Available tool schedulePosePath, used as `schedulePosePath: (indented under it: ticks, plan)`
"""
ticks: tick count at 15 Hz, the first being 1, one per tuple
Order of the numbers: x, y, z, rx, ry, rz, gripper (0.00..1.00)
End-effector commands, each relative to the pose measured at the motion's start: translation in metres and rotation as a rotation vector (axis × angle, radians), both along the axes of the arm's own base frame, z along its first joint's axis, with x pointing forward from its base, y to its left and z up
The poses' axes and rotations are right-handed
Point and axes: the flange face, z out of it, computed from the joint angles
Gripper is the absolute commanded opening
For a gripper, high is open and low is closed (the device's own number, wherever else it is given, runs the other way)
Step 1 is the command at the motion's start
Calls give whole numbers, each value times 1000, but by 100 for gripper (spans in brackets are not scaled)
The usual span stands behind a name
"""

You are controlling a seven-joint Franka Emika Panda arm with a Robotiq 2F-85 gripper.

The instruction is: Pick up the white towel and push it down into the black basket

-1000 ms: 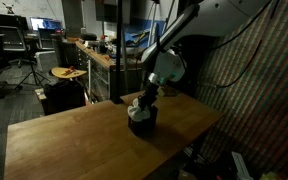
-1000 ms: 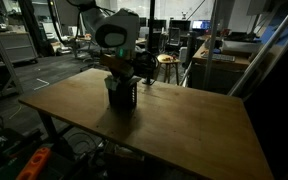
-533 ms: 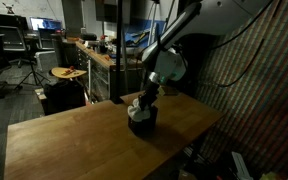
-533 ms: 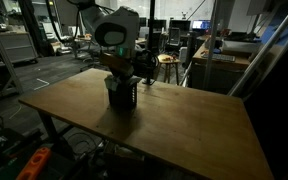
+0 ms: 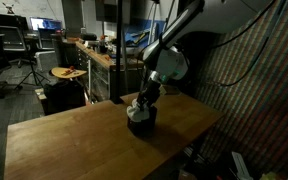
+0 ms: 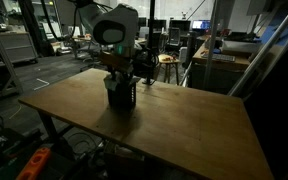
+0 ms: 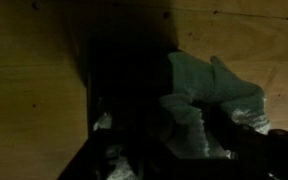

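Note:
The black basket (image 5: 142, 124) (image 6: 121, 96) stands on the wooden table (image 5: 74, 140) (image 6: 184, 125), seen in both exterior views. My gripper (image 5: 141, 104) (image 6: 119, 78) points down at a slight tilt into the basket's mouth. A pale bit of the white towel (image 5: 135, 106) shows at the basket's top beside the fingers. In the wrist view the white towel (image 7: 199, 88) lies bunched and wrinkled against the dark basket (image 7: 124, 95). The picture is too dark to show how the jaws stand or whether they grip the cloth.
The table's edges (image 5: 209, 125) (image 6: 44, 112) lie a short way from the basket. Chairs, a stool (image 5: 68, 74) and workbenches (image 6: 224, 50) stand in the dim room beyond the table.
The wrist has risen slightly above the basket. The basket and towel stay where they were.

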Motion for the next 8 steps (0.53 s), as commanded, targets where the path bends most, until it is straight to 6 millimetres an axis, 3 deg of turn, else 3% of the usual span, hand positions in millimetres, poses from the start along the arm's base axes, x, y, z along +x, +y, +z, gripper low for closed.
schedulePosePath:
  ticks: [1,4,7,8]
  plan:
    - [-7,-1,12,-13,-7,-2,94]
    - [-8,-3,14,-13,-8,-8,100]
    - [-9,-8,24,-11,-18,-22,100]
    - [-10,-10,28,-12,-24,-29,95]
